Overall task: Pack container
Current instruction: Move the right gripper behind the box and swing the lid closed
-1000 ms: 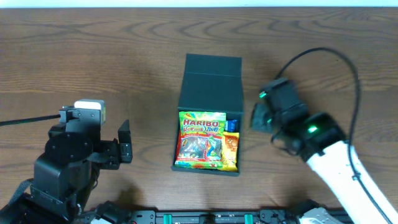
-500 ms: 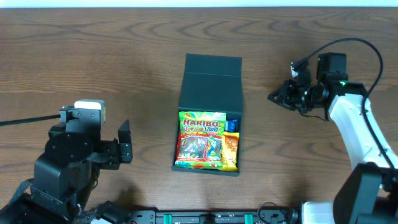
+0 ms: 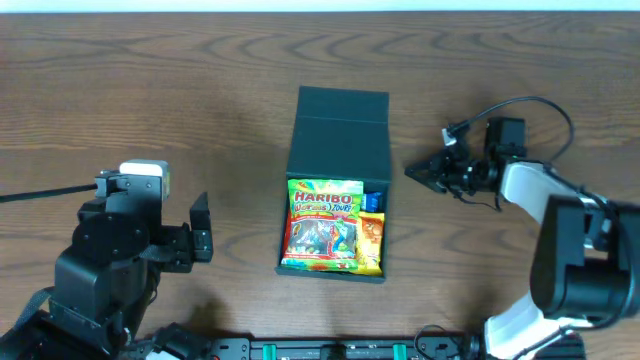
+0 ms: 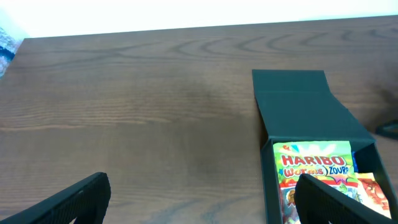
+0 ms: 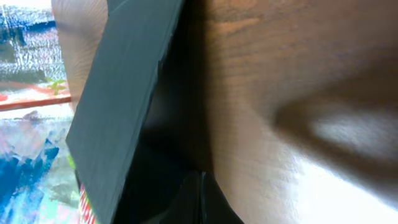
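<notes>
Right tool (image 3: 413, 172) nearer container (image 3: 338, 135) than before

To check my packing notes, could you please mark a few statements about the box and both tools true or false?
1. The lid of the box is open. True.
2. The Haribo bag lies on the table. False: it lies in the box.
3. The right tool is shut, beside the box. True.
4. The left tool grips the bag. False: it is open and empty, left of the box.
</notes>
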Available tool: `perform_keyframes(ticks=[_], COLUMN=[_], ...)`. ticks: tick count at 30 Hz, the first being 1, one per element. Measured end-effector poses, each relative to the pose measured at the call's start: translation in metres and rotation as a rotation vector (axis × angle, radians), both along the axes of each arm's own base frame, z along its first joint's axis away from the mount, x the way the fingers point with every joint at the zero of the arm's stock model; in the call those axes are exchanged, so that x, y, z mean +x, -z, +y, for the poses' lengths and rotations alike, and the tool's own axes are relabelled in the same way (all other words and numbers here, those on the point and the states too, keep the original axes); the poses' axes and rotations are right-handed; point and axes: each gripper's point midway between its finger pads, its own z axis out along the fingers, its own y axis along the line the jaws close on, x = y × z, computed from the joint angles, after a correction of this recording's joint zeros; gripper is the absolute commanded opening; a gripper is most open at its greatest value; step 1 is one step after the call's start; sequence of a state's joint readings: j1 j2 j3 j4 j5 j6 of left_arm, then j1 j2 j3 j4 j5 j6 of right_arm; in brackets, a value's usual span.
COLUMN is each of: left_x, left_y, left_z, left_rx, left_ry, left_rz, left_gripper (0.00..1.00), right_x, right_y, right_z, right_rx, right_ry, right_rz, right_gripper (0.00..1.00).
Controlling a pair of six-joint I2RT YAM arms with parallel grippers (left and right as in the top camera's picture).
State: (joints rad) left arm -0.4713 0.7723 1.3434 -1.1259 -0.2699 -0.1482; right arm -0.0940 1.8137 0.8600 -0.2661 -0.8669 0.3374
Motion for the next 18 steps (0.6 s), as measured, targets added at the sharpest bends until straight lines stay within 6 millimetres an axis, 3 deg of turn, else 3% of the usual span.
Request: perform_keyframes(ticks=[4, 12, 18], left_x=[0.000, 0.000, 0.000], left_y=[0.000, 0.000, 0.000], left_z=[0.000, 0.000, 0.000], left_rx=[0.000, 0.000, 0.000], left_ry=[0.000, 0.000, 0.000], left_rz=[0.000, 0.000, 0.000], left_gripper=[0.95, 0.95, 0.95], right_x=[0.010, 0.024, 0.036], right_y=[0.012, 0.034, 0.036], right_z=[0.013, 0.020, 0.040], right_rx=[0.015, 0.008, 0.067], right_ry=[0.000, 0.039, 0.034], right_rz=[-0.007, 0.002, -0.027], right_gripper=[0.01, 0.01, 0.01])
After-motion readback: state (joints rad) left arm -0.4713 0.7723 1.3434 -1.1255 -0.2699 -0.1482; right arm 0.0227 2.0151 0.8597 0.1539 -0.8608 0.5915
